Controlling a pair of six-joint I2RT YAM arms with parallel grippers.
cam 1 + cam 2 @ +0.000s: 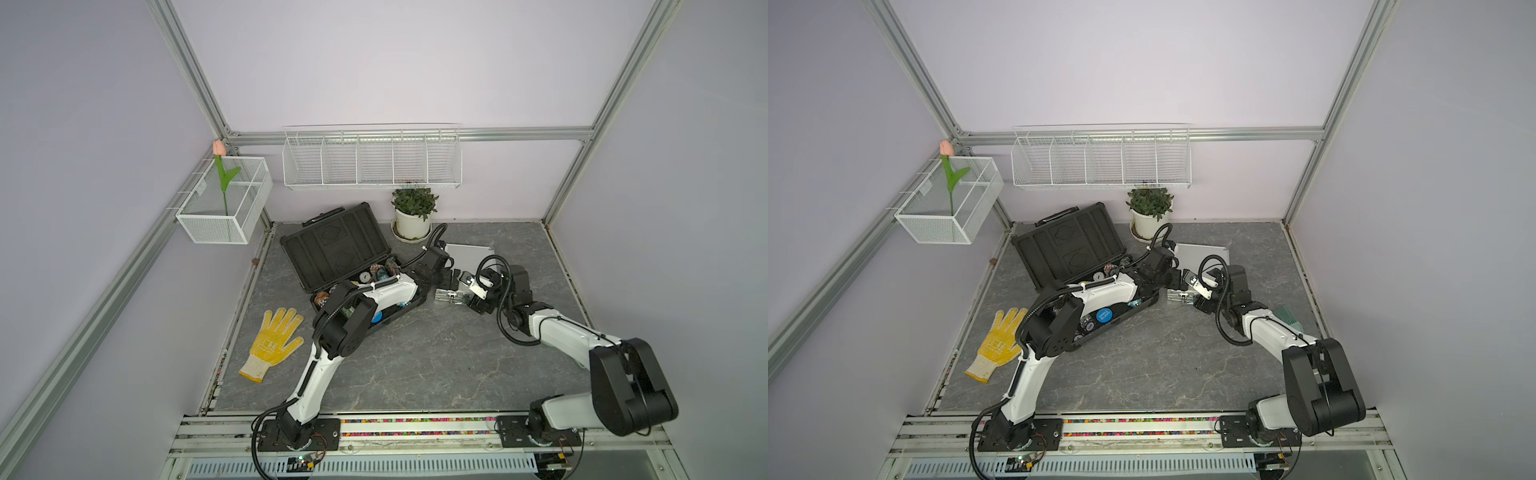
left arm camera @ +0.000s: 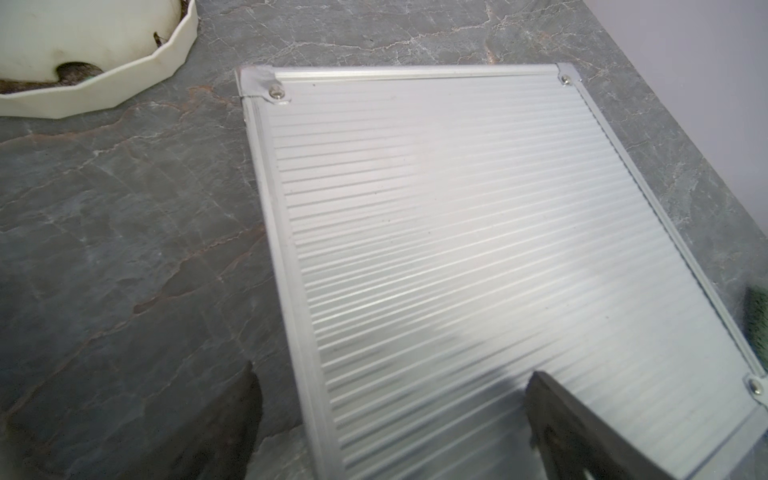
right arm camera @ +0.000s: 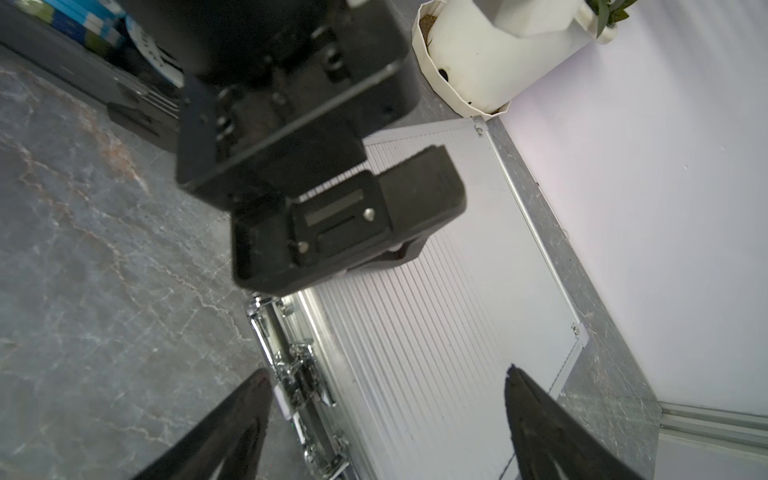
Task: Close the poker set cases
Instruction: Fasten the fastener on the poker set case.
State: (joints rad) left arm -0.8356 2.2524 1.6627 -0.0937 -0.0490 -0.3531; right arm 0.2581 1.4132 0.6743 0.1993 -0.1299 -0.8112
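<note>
The smaller silver case [image 1: 467, 253] [image 1: 1200, 255] lies flat with its ribbed lid [image 2: 478, 228] facing up; its latched front edge [image 3: 299, 374] faces the arms. The larger dark case [image 1: 332, 245] [image 1: 1067, 245] stands open to its left, lid upright, chips [image 1: 376, 272] showing in the base. My left gripper [image 1: 451, 279] [image 2: 390, 374] hovers open over the silver lid's near corner, one finger above the table and one above the lid. Facing it, my right gripper [image 1: 462, 291] [image 3: 386, 374] is open over the silver case's latch side, holding nothing.
A white potted plant [image 1: 413, 216] stands just behind the silver case. A yellow glove [image 1: 274, 340] lies at the left front. White wire baskets [image 1: 372, 160] hang on the back wall, and another [image 1: 224, 203] with a tulip on the left.
</note>
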